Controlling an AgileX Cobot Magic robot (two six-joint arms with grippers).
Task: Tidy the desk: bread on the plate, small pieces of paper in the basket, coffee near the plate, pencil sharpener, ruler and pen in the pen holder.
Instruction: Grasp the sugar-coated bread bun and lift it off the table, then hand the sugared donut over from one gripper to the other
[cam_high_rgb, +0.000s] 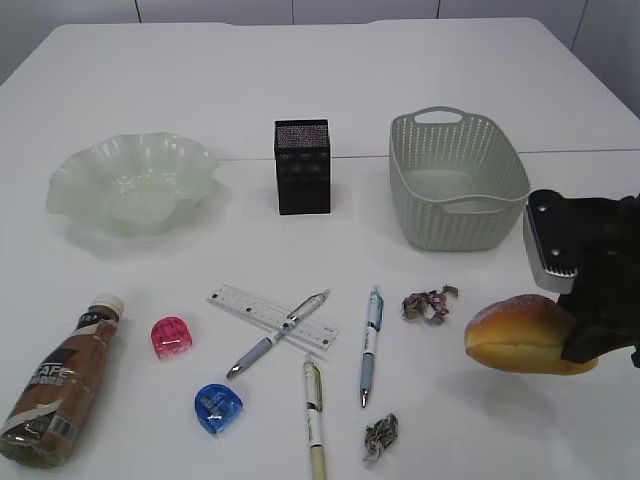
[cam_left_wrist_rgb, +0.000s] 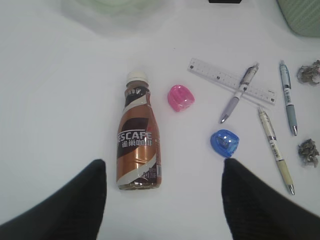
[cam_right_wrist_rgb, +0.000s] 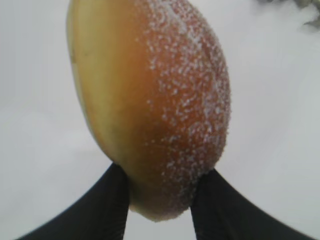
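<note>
Your right gripper (cam_high_rgb: 585, 340) pinches the bread (cam_high_rgb: 520, 335) at its end, lifted near the worktop's (cam_high_rgb: 300, 70) right edge, with bare surface beneath and the basket (cam_high_rgb: 455, 180) just behind. Sugar dusts its golden-brown crust. Your left gripper (cam_left_wrist_rgb: 162, 200) hangs spread above the lying coffee bottle (cam_left_wrist_rgb: 137, 145). You see the plate (cam_high_rgb: 135, 185) far left.

This looks like a robot test bench in a lab or office: a plain white table (cam_high_rgb: 300, 90) made of sections pushed together, its seam running behind the basket, with pale panelled walls at the back. To the left of the right gripper (cam_high_rgb: 585, 300), desk props lie in a staged spread: a clear ruler (cam_high_rgb: 250, 308), pens, a pink pencil sharpener (cam_high_rgb: 171, 336), a black mesh pen holder (cam_high_rgb: 302, 166).
</note>
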